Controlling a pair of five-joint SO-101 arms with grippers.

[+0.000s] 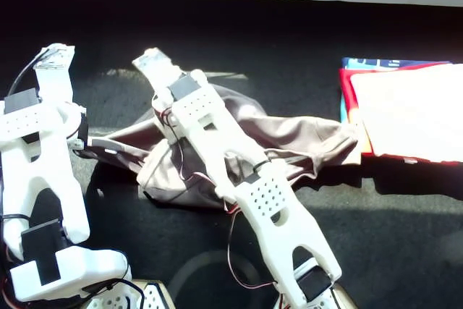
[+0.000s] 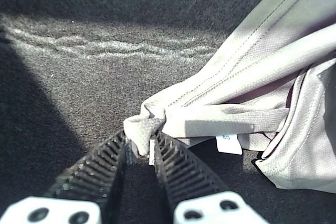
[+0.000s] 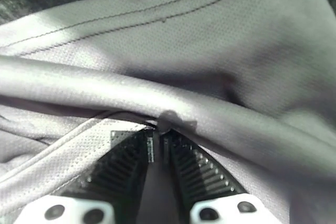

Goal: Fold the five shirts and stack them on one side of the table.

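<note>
Left claw: My left claw (image 2: 140,148) was pinched together on a bunched corner of the grey shirt (image 1: 304,142).
Right claw: My right claw (image 3: 157,135) was clamped on a fold near the shirt's middle.
Grey shirt: It lay crumpled on the dark surface (image 1: 289,41), not folded yet.
Done: A pile (image 1: 412,110) of folded shirts sat just beside the grey shirt, white on top, then red, then blue.
Left to do: I think this shirt, and maybe one more.
Views: From high up I saw the pile. Close by my left claw I saw a small white tag (image 2: 229,144).
</note>
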